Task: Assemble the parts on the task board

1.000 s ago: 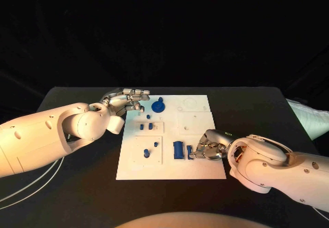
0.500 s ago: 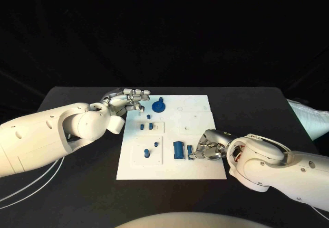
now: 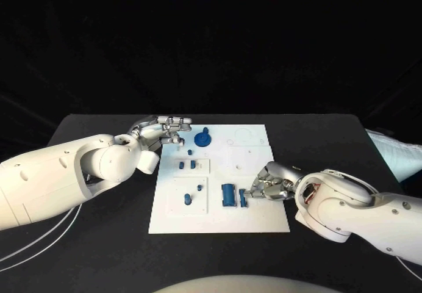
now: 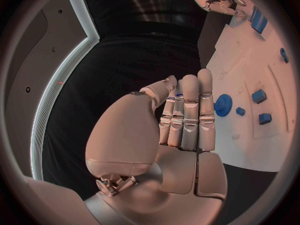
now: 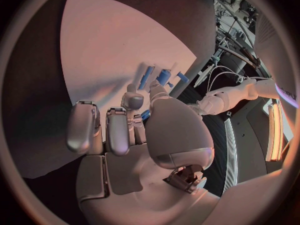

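The left hand [image 3: 163, 130] reaches in over the far left corner of the task board [image 3: 255, 217], its fingers [image 4: 190, 115] held straight and close together side by side with nothing between them; in the head view the fingertips hang just beside the board's far left edge. The board is a white plate lying flat in the middle of the black table [image 3: 105, 244], and no writing, brand or label on it can be read. On its far part, next to the left hand, lies a round blue gear with a stub [image 3: 203, 137]. Nearer along the left side, two small blue blocks [image 3: 187, 163] sit side by side in a square recess, and below them a small blue peg [image 3: 199, 187] and a blue oval piece [image 3: 187, 197] lie in a second recess. Toward the middle of the near half stands a larger blue rectangular block [image 3: 228, 194]. Just to its right is a narrow blue piece [image 3: 243, 197], and the right hand [image 3: 274, 183] has its fingers curled just beside it, above the board; in the right wrist view a bit of blue shows between thumb and fingers. The right arm [image 3: 360, 210] lies across the table's near right side.
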